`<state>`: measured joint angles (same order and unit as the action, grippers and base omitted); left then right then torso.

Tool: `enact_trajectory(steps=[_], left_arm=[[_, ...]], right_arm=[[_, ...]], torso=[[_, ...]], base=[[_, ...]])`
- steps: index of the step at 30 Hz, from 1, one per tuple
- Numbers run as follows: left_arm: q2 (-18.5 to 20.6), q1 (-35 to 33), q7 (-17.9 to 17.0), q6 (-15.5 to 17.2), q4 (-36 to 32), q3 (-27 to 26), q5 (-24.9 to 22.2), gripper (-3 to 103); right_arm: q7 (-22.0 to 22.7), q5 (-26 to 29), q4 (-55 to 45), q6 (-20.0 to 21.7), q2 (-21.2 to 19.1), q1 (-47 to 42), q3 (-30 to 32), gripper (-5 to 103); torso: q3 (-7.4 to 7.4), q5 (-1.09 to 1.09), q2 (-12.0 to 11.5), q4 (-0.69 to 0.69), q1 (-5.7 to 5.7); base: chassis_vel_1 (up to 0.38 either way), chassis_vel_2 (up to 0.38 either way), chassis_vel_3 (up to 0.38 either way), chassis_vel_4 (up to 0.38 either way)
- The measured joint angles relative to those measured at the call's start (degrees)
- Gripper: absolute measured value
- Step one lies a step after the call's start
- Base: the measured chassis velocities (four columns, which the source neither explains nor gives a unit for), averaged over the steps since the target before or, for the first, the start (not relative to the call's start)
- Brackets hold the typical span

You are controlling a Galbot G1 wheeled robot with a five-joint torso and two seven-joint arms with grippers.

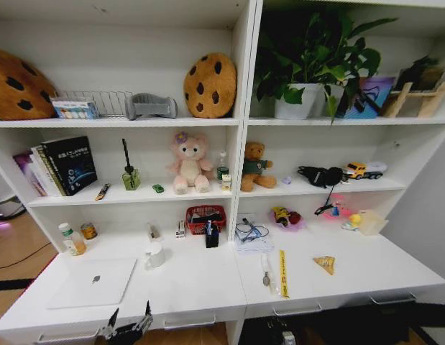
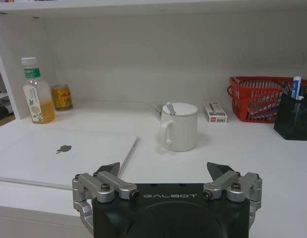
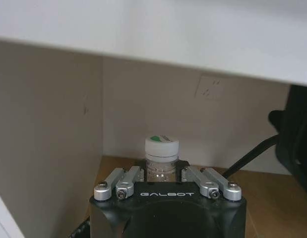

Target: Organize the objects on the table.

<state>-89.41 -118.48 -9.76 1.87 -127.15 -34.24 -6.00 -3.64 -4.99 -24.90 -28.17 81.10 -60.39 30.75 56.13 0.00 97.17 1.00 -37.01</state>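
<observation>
Nearest my head camera, the left gripper (image 1: 127,325) hangs at the table's (image 1: 208,287) front edge, jaws spread wide and holding nothing. Just beyond it I see the laptop (image 2: 59,156) lying closed and flat, with a mug (image 2: 179,126) beside it. A can (image 2: 61,96) and a juice bottle (image 2: 37,91) stand at the back left corner. My right gripper (image 3: 165,179) is clamped on a small bottle (image 3: 161,157) below desk level.
</observation>
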Motion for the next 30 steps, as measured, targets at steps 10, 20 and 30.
enact_trajectory(steps=[10, 20, 30], left_arm=[[-0.20, 0.07, 0.01, 0.06, 0.00, -0.63, -0.33, 99], [-0.20, 0.55, 0.00, 0.18, 0.68, -0.47, -0.57, 99], [-0.18, 1.12, -0.03, 0.38, 0.68, -1.04, -1.22, 99]], right_arm=[[2.54, -1.24, 2.54, 5.42, 1.46, 0.93, 0.25, 27], [3.40, 0.18, 1.12, 5.59, 2.31, 0.54, 0.31, 27], [3.69, -0.89, -3.10, 7.27, 2.35, -1.32, 0.05, 49]], torso=[[0.00, 0.00, 0.00, 0.02, 0.00], [0.00, -0.02, 0.00, 0.02, 0.00], [-0.01, -0.01, 0.00, 0.01, 0.00]], base=[[0.000, 0.000, 0.000, 0.000], [0.000, 0.000, 0.000, 0.000], [0.000, 0.000, 0.000, 0.000]])
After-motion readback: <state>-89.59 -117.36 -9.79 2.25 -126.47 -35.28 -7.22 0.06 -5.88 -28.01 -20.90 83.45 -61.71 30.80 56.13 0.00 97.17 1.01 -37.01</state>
